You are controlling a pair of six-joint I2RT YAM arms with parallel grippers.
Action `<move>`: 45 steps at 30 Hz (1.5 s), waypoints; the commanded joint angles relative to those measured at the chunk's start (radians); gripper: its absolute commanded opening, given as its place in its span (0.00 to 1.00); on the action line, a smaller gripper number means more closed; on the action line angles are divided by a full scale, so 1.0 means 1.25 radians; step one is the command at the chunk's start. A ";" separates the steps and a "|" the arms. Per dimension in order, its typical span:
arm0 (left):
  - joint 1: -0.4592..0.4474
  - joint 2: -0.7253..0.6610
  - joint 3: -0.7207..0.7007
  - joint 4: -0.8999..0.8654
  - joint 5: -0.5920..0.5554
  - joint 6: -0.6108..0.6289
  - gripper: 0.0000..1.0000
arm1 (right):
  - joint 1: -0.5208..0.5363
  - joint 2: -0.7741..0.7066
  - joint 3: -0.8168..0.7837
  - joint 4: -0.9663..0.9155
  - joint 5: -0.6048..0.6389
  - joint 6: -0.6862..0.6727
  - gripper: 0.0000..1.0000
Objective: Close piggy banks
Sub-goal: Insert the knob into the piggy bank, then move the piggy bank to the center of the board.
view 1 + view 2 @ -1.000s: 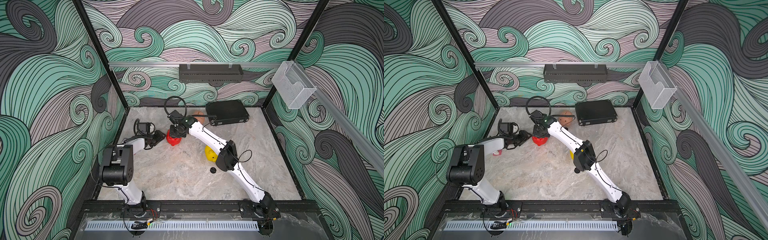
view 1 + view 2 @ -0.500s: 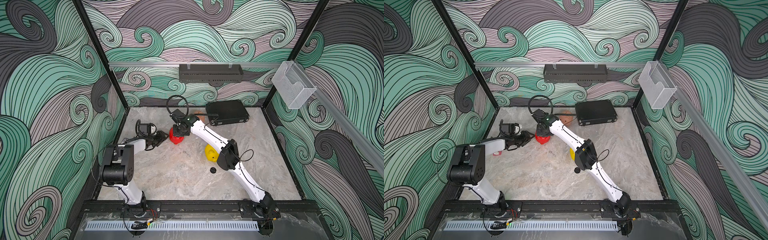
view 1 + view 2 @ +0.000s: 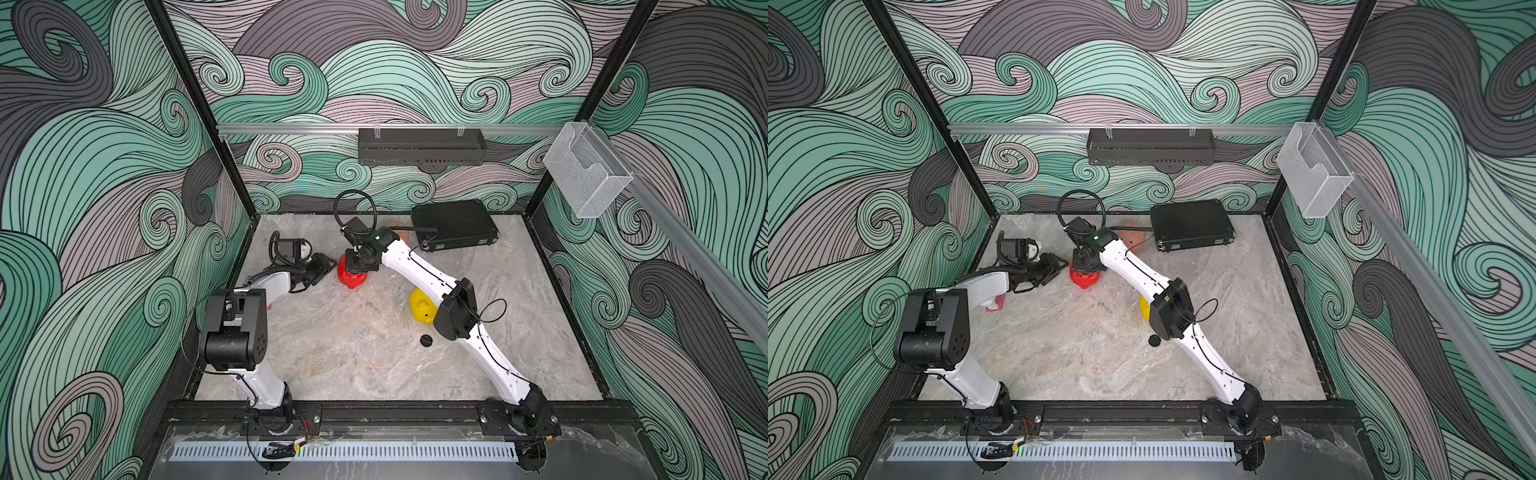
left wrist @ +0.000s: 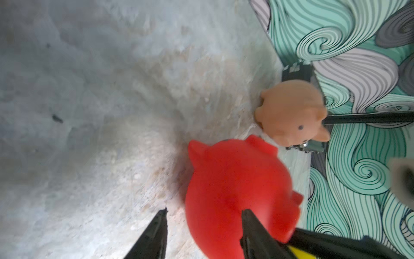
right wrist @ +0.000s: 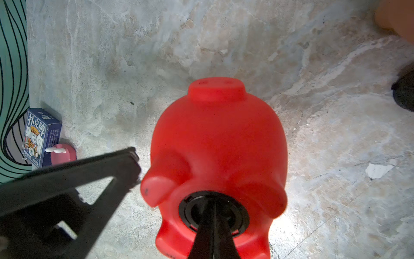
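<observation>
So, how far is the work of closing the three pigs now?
Nothing is clearly finished. In hand: the red pig lies belly-up, and the shut right claw presses on the black plug in its belly hole; the left claw stands open beside it. Left: the yellow pig, with a loose plug near it, and the peach pig.

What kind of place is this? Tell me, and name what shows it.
Probably a robot test cell, not a home: two white arms bolted to a black base rail, swirl-printed enclosure walls, and a marble-patterned tabletop with toy props like the glossy red plastic piggy bank.
</observation>
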 commanded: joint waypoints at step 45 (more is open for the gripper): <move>-0.075 0.248 0.178 -0.117 0.201 0.142 0.46 | -0.003 -0.019 -0.088 -0.042 -0.051 -0.079 0.00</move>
